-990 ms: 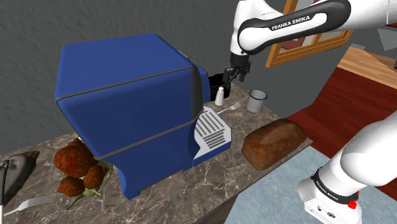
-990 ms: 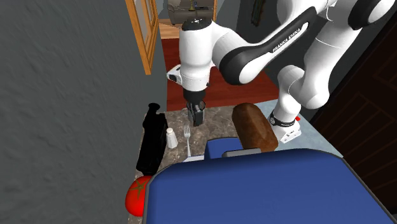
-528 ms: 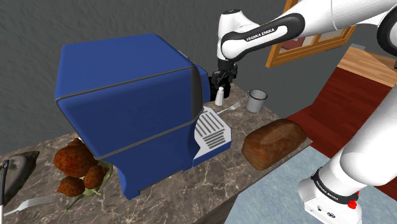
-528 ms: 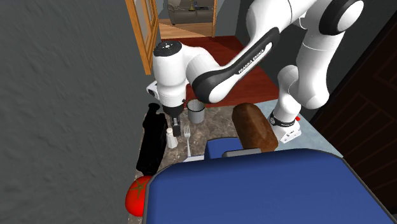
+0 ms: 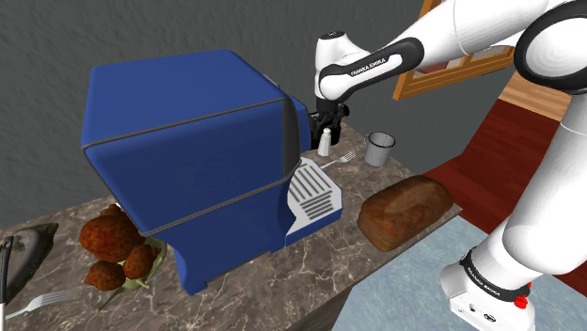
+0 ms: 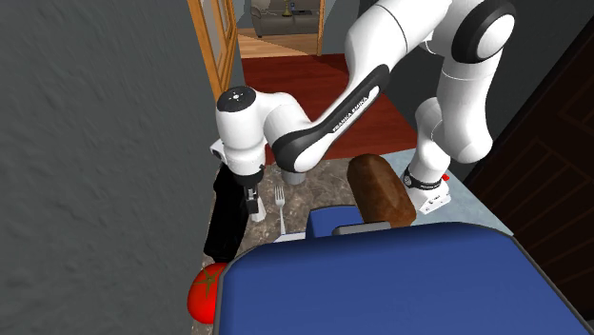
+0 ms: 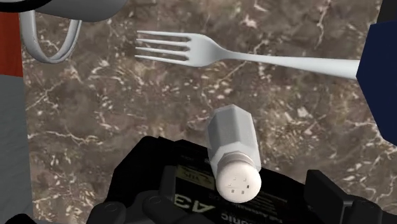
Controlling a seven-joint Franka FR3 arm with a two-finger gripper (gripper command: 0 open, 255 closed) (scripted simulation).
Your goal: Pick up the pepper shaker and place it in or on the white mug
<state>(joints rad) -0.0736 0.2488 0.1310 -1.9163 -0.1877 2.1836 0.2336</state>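
The pepper shaker (image 5: 325, 143) is a small pale faceted pot with a white holed cap (image 7: 238, 181), upright on the marble counter beside the blue machine. My gripper (image 5: 326, 121) hangs just above it, open. Seen from the wrist, the shaker (image 7: 233, 143) rises between the two spread fingers (image 7: 332, 194), which stand clear of it. The pale grey mug (image 5: 379, 149) stands a little way off toward the shoulder view's right, beyond a fork (image 5: 341, 159). From the second exterior camera the gripper (image 6: 253, 197) covers most of the shaker (image 6: 259, 216), and my arm hides much of the mug (image 6: 291, 177).
A big blue machine (image 5: 188, 160) with a white grille crowds the shaker. A black object (image 6: 227, 217) lies against the wall behind it. On the counter are a bread loaf (image 5: 406, 212), meatballs (image 5: 113, 246), a tomato (image 6: 204, 291) and a second fork (image 5: 42, 301).
The arm has swung toward the shoulder view's left and come down, carrying the gripper from near the mug to just above the shaker. The fingers stayed open.
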